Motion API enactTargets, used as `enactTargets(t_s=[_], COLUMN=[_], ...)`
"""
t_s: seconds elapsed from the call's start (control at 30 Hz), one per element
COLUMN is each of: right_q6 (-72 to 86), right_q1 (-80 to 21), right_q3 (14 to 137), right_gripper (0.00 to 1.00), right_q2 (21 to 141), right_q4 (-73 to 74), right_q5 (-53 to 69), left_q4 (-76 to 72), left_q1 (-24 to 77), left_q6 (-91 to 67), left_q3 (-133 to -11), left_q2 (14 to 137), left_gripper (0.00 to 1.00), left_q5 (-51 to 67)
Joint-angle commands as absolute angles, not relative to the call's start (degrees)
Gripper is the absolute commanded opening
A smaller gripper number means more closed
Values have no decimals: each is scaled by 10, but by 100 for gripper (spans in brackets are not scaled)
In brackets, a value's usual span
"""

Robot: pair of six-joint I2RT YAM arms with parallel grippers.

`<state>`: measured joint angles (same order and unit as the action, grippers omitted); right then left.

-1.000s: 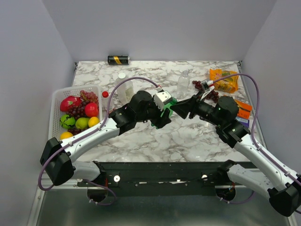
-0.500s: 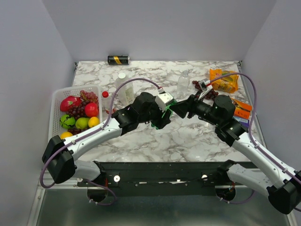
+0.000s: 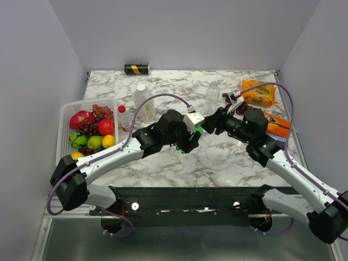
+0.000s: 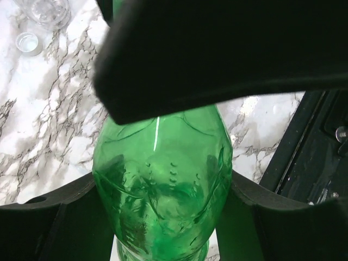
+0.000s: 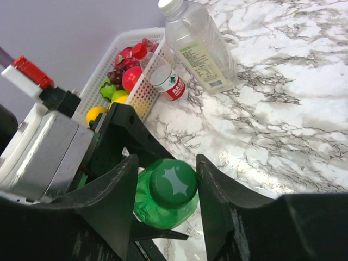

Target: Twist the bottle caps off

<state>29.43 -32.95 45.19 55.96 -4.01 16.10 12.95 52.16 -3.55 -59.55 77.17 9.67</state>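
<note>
Top external: arms (image 3: 109, 157) elbow-bent inward; left claw (image 3: 191, 139) tight on green bottle (image 4: 163, 179); right claw (image 5: 166, 187) astride cap (image 5: 173, 184), grip unclear

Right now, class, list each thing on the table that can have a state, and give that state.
green bottle: cap on, gripped
left fingers: shut on green bottle's body
right fingers: either side of its cap, grip unclear
red-labelled bottle: upright, red cap on
tall clear bottle: upright, white cap on
other clear bottle: upright, cap seemingly off
can: lying on its side
</note>
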Motion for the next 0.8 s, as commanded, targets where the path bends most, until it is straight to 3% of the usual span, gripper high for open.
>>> enactTargets(t_s=[0.0,0.13,0.23,0.37,0.63,0.77], right_q6=[285,293,286,267,235,236], right_q1=[-334,-334,-333,-330,-300,-297], right_q3=[470,468,460,450,440,438], right_gripper=[47,30,23,21,20,20], right_q2=[567,573,573,572,571,574], right_q4=[-55,-58,-82,-128,-201,-247], right_q5=[134,156,191,262,501,602], left_q4=[123,123,120,101,27,12], left_q1=[526,526,525,509,473,459], left_q6=[-25,-24,-17,-7,-25,-49], left_q3=[-608,-608,-609,-603,-595,-600], left_q2=[772,773,769,759,737,737], left_gripper=[21,21,20,21,22,22], left_q5=[101,108,138,240,586,672])
